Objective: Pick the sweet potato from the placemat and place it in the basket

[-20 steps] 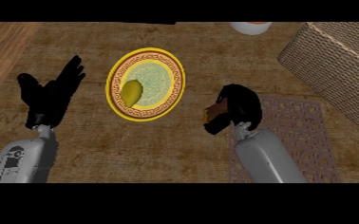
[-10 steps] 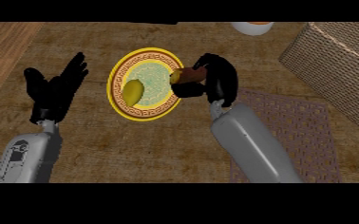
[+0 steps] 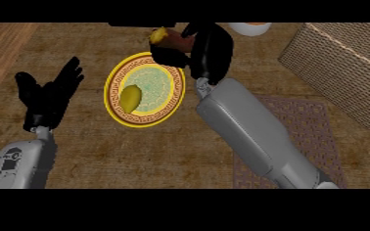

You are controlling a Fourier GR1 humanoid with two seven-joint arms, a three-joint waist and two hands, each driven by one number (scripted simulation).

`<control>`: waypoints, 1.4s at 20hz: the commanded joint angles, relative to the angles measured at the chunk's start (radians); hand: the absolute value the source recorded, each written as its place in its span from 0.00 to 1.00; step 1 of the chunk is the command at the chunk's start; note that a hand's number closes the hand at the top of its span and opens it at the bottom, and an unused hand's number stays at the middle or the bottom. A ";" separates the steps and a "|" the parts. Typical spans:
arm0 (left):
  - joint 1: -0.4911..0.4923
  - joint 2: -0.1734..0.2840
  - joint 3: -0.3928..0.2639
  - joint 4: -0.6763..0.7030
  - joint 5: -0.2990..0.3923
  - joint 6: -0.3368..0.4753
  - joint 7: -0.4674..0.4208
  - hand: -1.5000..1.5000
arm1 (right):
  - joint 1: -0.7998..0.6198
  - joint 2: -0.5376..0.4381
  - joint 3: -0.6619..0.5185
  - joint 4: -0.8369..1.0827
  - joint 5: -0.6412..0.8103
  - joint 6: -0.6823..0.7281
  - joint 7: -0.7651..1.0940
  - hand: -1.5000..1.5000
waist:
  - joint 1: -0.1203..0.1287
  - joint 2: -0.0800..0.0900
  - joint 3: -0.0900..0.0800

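My right hand (image 3: 206,49) curls over the sweet potato (image 3: 171,39), hiding one end of it. The basket (image 3: 329,66) runs off the right edge; a white dish (image 3: 249,27) at top is cut off.

left hand (image 3: 49,95): open, fingers up, view's left | right hand (image 3: 206,49): curled, arm extended forward

A brown wood-grain counter (image 3: 166,151) carries everything. On it lie a round yellow-rimmed patterned plate (image 3: 115,88), a mauve woven rectangular placemat (image 3: 311,127) right of it, and a tan wicker basket (image 3: 332,73) at the right edge.
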 commanded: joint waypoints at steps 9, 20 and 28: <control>0.039 0.018 0.032 0.019 -0.003 -0.006 -0.037 0.50 | -0.275 -0.039 -0.224 0.206 0.161 0.052 0.126 1.00 | -0.015 0.002 0.000; -0.019 0.020 0.035 -0.012 0.003 0.008 0.034 0.50 | -0.373 -0.254 -0.365 0.394 0.209 0.103 0.064 1.00 | -0.022 0.004 0.000; 0.027 0.009 0.018 -0.066 -0.006 0.003 0.026 0.50 | -0.327 -0.366 -0.434 0.412 0.211 0.117 0.014 1.00 | -0.020 -0.001 0.001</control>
